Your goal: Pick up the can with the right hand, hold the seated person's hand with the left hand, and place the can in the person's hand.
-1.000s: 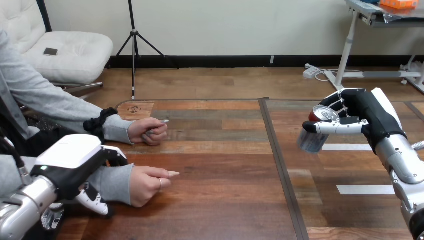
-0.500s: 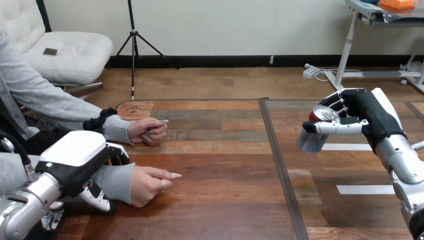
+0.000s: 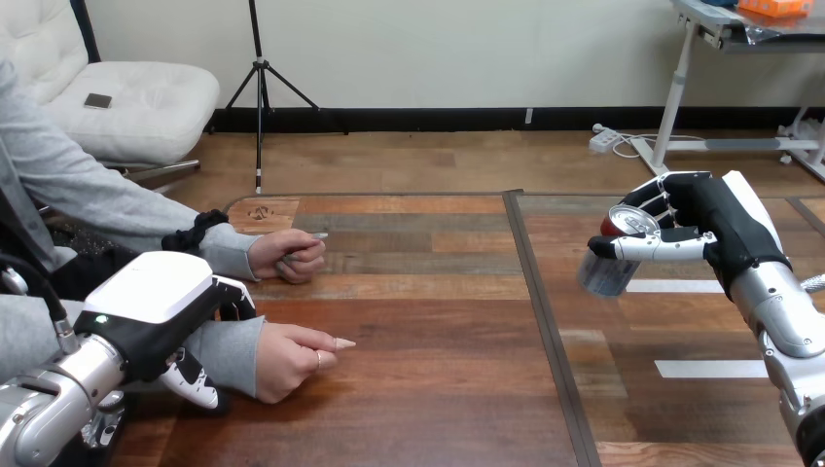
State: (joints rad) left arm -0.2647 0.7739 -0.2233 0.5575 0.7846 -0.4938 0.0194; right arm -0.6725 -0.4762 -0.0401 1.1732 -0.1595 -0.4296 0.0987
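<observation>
My right hand (image 3: pixel 725 229) is raised over the right half of the table, fingers and thumb curled round a silver can (image 3: pixel 613 255) that tilts with its top towards me. At the lower left my left hand (image 3: pixel 156 311) lies over the person's grey-sleeved wrist (image 3: pixel 229 352), fingers curled down round it and thumb below it. The person's near hand (image 3: pixel 297 358) rests on the table as a loose fist, one finger pointing right. The person's far hand (image 3: pixel 287 255) rests on the table further back, closed on a small thin object.
The wooden table (image 3: pixel 438 321) has a dark seam (image 3: pixel 545 321) running front to back through its middle. White tape strips (image 3: pixel 710 368) lie on the right half, under and beside my right arm.
My left hand has closed a little more round the person's wrist, and the person's near hand has shifted slightly right. The right hand and can have not moved.
</observation>
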